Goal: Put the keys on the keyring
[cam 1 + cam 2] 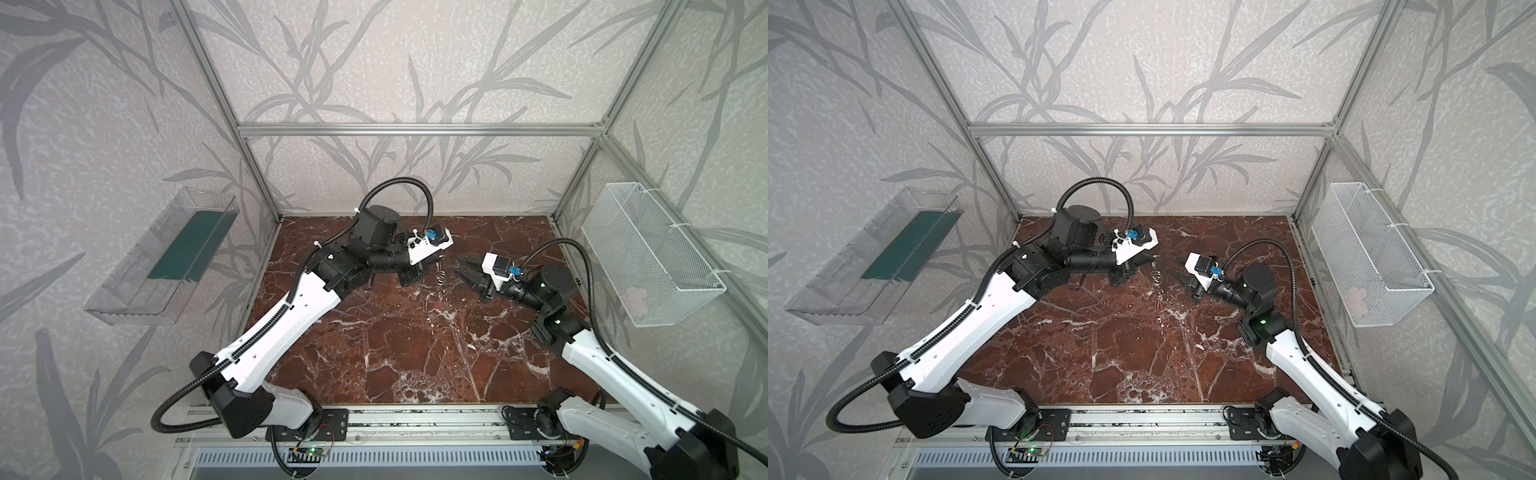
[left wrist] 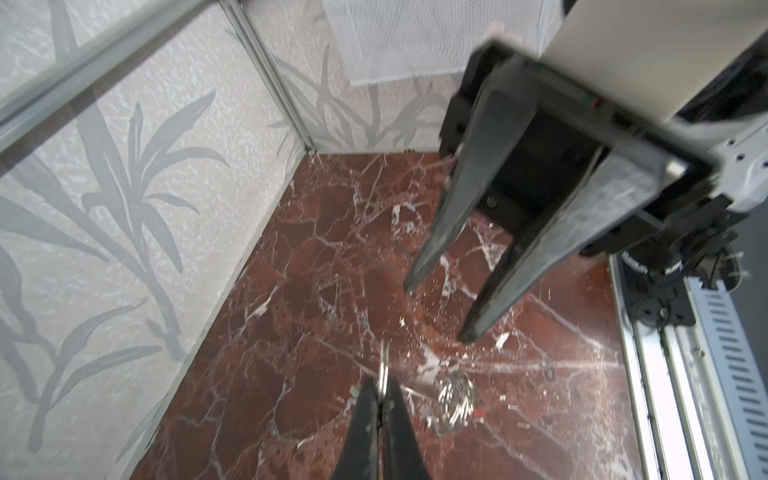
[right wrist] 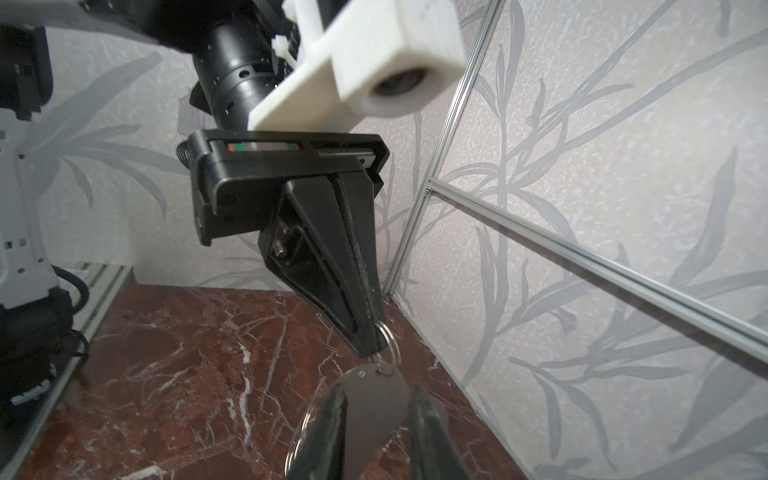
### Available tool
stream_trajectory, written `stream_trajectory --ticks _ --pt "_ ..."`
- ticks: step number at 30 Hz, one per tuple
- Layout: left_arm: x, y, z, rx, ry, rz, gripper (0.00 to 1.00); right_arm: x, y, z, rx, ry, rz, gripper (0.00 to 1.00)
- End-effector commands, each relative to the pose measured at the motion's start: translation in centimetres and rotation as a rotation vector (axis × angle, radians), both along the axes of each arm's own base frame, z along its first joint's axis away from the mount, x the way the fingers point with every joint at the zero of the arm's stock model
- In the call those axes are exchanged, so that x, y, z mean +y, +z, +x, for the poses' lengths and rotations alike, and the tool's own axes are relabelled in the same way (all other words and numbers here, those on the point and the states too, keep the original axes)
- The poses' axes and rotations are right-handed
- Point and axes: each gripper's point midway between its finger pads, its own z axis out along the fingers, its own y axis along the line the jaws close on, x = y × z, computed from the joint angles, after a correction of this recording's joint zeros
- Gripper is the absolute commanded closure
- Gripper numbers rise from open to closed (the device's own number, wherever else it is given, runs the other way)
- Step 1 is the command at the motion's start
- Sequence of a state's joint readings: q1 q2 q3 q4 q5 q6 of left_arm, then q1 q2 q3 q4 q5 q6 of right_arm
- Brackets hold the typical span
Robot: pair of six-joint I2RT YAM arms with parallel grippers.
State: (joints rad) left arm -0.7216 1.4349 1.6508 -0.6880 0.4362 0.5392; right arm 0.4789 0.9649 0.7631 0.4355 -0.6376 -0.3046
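Observation:
My left gripper (image 2: 381, 390) is shut on a thin wire ring (image 2: 384, 363) and holds it above the marble floor (image 1: 395, 340). From that ring hangs the keyring, a flat grey metal plate (image 3: 374, 399), with larger wire loops (image 3: 305, 424) beside it. In the left wrist view a blurred silvery bunch (image 2: 455, 399) with a red bit (image 2: 480, 413) dangles there; I cannot make out single keys. My right gripper (image 3: 378, 388) is open, its fingertips still short of the plate. In both top views the two grippers (image 1: 438, 261) (image 1: 457, 267) face each other across a gap where the loops hang (image 1: 440, 277).
A white mesh basket (image 1: 652, 253) hangs on the right wall and a clear tray (image 1: 166, 257) on the left wall. Aluminium frame posts (image 1: 262, 183) bound the floor, and a metal rail (image 1: 415, 419) runs along its front edge.

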Motion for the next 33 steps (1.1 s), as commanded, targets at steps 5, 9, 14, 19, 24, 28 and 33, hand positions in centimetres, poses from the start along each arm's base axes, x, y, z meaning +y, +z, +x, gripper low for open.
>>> stream_trajectory --ticks 5,9,14,19,24,28,33 --pt "0.3 -2.0 -1.2 -0.003 -0.013 0.255 1.0 0.3 -1.3 -0.8 -0.11 -0.045 -0.212 0.74" --pt "-0.4 -1.3 -1.3 -0.007 -0.013 0.246 1.0 0.9 -2.2 -1.0 -0.113 -0.027 -0.239 0.75" --pt "-0.8 -1.0 -2.0 -0.006 -0.035 0.243 1.0 0.9 -2.6 -0.8 -0.109 -0.039 -0.239 0.75" --pt "-0.8 -1.3 -2.3 -0.008 -0.046 0.255 1.0 0.5 -2.4 -0.2 -0.11 -0.081 -0.228 0.75" --pt "-1.1 -1.3 -2.4 -0.008 -0.057 0.252 1.0 0.8 -2.6 -0.3 -0.098 -0.064 -0.22 0.77" --pt "-1.4 -1.4 -2.4 -0.01 -0.061 0.249 1.0 1.2 -2.7 -0.3 -0.086 -0.048 -0.209 0.8" --pt "-1.6 -1.0 -2.5 -0.012 -0.067 0.233 1.0 1.8 -2.9 -0.4 -0.081 -0.031 -0.204 0.86"
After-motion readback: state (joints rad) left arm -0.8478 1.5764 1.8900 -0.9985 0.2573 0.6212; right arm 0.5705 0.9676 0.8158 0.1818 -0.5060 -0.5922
